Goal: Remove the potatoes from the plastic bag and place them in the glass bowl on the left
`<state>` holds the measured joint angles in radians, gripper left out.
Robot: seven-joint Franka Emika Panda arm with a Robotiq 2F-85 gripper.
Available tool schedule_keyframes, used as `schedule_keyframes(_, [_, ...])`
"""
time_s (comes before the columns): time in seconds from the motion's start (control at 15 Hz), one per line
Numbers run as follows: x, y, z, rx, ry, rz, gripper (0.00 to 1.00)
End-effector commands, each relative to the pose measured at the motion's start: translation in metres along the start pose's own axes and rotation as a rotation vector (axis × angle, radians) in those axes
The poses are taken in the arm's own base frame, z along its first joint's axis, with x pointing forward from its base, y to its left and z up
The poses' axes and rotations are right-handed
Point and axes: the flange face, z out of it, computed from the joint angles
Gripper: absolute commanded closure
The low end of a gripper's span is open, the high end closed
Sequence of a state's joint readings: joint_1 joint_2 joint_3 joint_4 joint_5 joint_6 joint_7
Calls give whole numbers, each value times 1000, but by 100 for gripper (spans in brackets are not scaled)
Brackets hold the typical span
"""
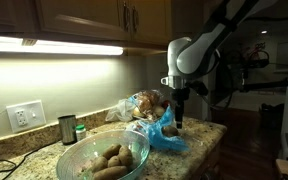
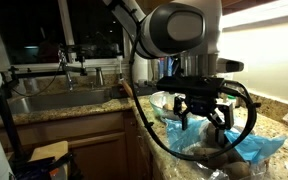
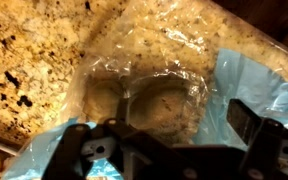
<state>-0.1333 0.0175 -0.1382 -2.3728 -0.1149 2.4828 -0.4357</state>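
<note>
The glass bowl [image 1: 84, 152] stands at the near left of the counter with several light-brown potatoes [image 1: 110, 160] inside it. The blue plastic bag [image 1: 166, 131] lies crumpled to its right. My gripper [image 1: 180, 117] hangs open just above the bag, holding nothing. In the wrist view the open gripper [image 3: 169, 140] looks down on two light-brown round lumps [image 3: 162, 100] under clear crinkled film. Blue bag film [image 3: 252, 78] shows on both sides of them. In an exterior view the open gripper [image 2: 204, 120] hovers over the blue plastic bag [image 2: 252, 148].
A clear printed bag with brown lumps [image 1: 144, 102] sits against the wall behind the blue bag. A small dark metal cup [image 1: 67, 128] and a wall outlet [image 1: 24, 115] are at the left. A sink [image 2: 54, 100] lies beyond the counter. The counter edge runs to the right of the bag.
</note>
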Motion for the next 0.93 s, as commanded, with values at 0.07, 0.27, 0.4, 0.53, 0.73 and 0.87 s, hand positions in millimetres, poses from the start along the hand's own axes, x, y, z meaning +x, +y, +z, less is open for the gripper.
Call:
schedule_keyframes(0.07, [-4,12,9,-32,44,124,0])
schedule_keyframes(0.27, [1,10,9,-22,41,115,0])
schedule_keyframes(0.4, [2,10,14,-24,45,126,0])
schedule_keyframes(0.53, [2,10,15,-24,45,129,0])
schedule_keyframes(0.73, [3,9,17,-19,48,152,0])
schedule_keyframes(0.87, [5,8,18,-24,65,190,0])
